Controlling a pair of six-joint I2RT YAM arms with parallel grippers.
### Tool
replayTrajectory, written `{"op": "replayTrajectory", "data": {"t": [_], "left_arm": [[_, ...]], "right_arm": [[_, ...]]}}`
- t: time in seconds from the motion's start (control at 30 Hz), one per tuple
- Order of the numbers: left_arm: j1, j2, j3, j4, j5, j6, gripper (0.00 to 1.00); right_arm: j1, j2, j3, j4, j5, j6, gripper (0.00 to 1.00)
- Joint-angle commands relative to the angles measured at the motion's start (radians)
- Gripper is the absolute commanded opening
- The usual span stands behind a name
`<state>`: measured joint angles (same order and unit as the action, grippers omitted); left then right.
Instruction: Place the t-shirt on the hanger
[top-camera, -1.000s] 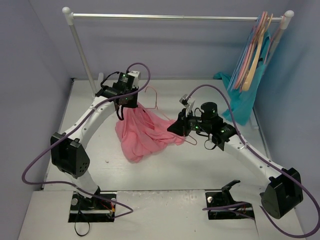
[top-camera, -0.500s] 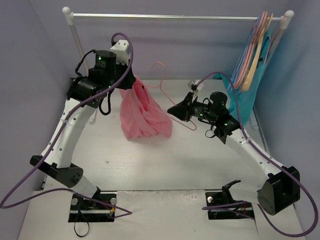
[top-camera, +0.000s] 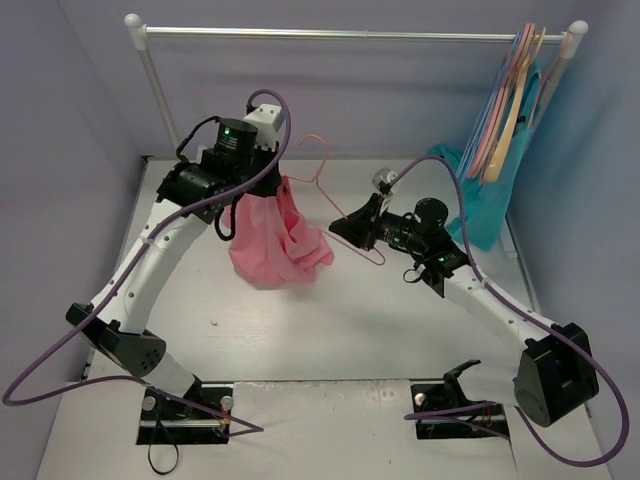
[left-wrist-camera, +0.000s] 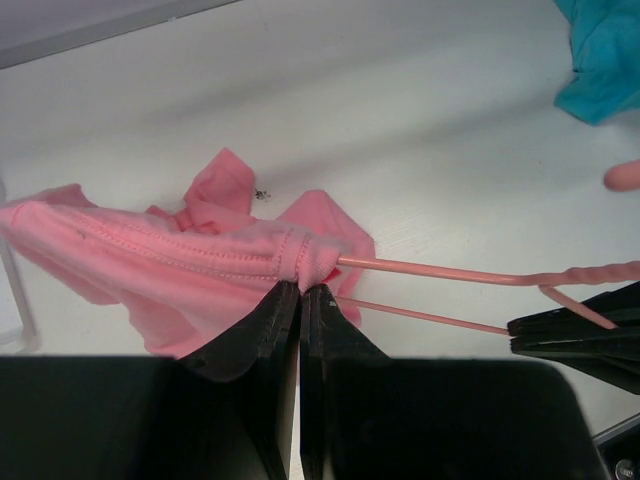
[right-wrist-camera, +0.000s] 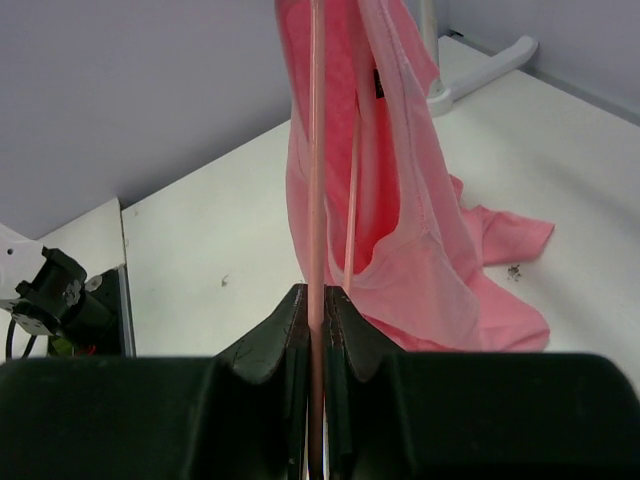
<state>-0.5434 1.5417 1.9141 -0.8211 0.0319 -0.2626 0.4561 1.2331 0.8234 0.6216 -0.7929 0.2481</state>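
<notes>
Ok so here's where this one's at. The left end effector (left-wrist-camera: 300, 292) is clenched on a bunched, stitched edge of the salmon-pink short-sleeved t-shirt (top-camera: 268, 245). It's holding that edge up in the air, so the shirt hangs in a loose bundle, with the lower folds resting on the white desk (top-camera: 330, 320). The right end effector (right-wrist-camera: 315, 295) is clamped on the thin pink wire hanger (right-wrist-camera: 316, 150), and the hanger's far end is poked into the fabric right next to the left fingertips.

My read is that the step is threading the hanger through the shirt opening. A few tips for doing it well:

- I can't tell whether the pinched edge is the collar or the bottom hem, so it's worth working that out before pushing further.
- The wire goes in right where the cloth is gathered tightest. I'd guess it'll snag on that seam unless the left side gives some slack or shifts sideways to open up the hole.
- Push along the wire's own line, not across it. A wire this thin will probably twist in the grip.
- Lift the shirt clear of the desk so the dragging folds don't pull it off the hanger's shoulder.
</notes>
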Motion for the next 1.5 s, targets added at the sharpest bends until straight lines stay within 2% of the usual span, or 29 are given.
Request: {"op": "replayTrajectory", "data": {"t": [0.0,0.1,0.17,0.5,0.53,0.67,0.77,0.93,1.07,1.17,1.2,1.23,1.3,1.33,1.47], "left_arm": [[-0.038,-0.005,0.039,0.076,-0.007,0.000,0.02],[-0.075,0.021,0.075,0.065,-0.020,0.019,0.03],[-0.108,0.031,0.094,0.056,-0.023,0.028,0.03],[-0.171,0.003,0.036,0.050,-0.055,0.054,0.04],[-0.171,0.000,0.028,0.046,-0.059,0.057,0.18],[-0.171,-0.029,0.005,0.046,-0.101,0.095,0.44],[-0.171,-0.058,0.003,0.054,-0.153,0.137,0.55],[-0.168,-0.115,0.002,0.057,-0.223,0.215,0.59],[-0.153,-0.150,-0.013,0.066,-0.224,0.314,0.59],[-0.110,-0.155,-0.017,0.065,-0.135,0.371,0.59],[-0.061,-0.153,-0.015,0.054,-0.083,0.378,0.59],[-0.032,-0.146,-0.017,0.050,0.048,0.385,0.59],[0.029,-0.134,-0.021,0.037,0.173,0.390,0.59],[0.078,-0.123,-0.023,0.031,0.278,0.404,0.59],[0.115,-0.094,-0.027,0.007,0.428,0.468,0.59]], "right_arm": [[0.015,0.003,-0.045,0.347,0.001,0.048,0.00],[0.016,0.023,-0.104,0.507,0.009,0.092,0.00],[0.019,0.035,-0.115,0.552,0.017,0.120,0.00],[0.024,0.034,-0.147,0.648,0.027,0.111,0.00],[0.024,0.037,-0.158,0.673,0.027,0.115,0.00],[0.024,0.049,-0.184,0.743,0.015,0.149,0.00],[0.024,0.058,-0.199,0.765,0.011,0.149,0.00],[0.024,0.084,-0.214,0.806,-0.003,0.164,0.00],[0.024,0.097,-0.213,0.816,-0.015,0.175,0.00],[0.024,0.100,-0.210,0.811,-0.023,0.172,0.00],[0.024,0.100,-0.205,0.808,-0.026,0.169,0.00],[0.023,0.100,-0.204,0.800,-0.029,0.166,0.00],[0.024,0.103,-0.195,0.793,-0.035,0.164,0.00],[0.024,0.104,-0.190,0.788,-0.042,0.163,0.00],[0.023,0.114,-0.170,0.776,-0.060,0.171,0.00]]}}
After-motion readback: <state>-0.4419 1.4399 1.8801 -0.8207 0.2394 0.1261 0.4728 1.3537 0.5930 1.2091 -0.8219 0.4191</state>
